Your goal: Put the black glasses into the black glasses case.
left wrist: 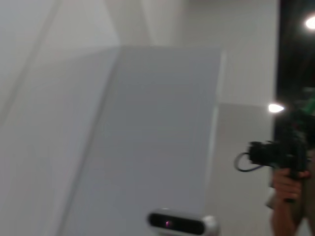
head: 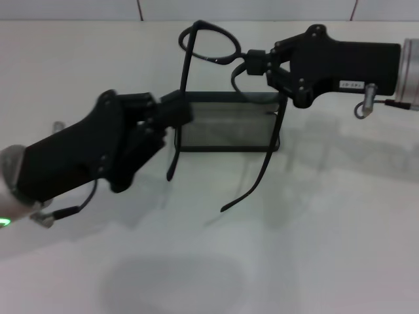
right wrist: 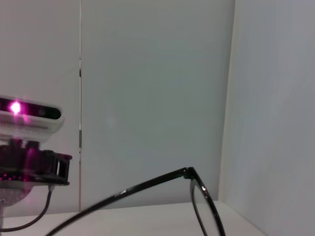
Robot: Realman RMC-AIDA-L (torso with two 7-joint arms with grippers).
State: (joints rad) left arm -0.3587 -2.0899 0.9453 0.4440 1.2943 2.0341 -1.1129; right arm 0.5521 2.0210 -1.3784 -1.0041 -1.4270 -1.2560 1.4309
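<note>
The black glasses (head: 208,43) hang in the air over the far edge of the open black glasses case (head: 229,125). Both temple arms trail down toward me across the case. My right gripper (head: 252,63) reaches in from the right and is shut on the glasses at the frame front. My left gripper (head: 171,116) comes from the lower left, and its fingers close on the glasses' left temple arm. The case lies flat on the white table with its grey lining showing. In the right wrist view, one temple and a lens rim of the glasses (right wrist: 193,178) cross the picture.
The white table (head: 314,248) spreads out around the case. A wall with tile seams (head: 139,9) runs along the far edge. The left wrist view shows a person holding a camera (left wrist: 283,157) and a small sensor bar (left wrist: 181,223).
</note>
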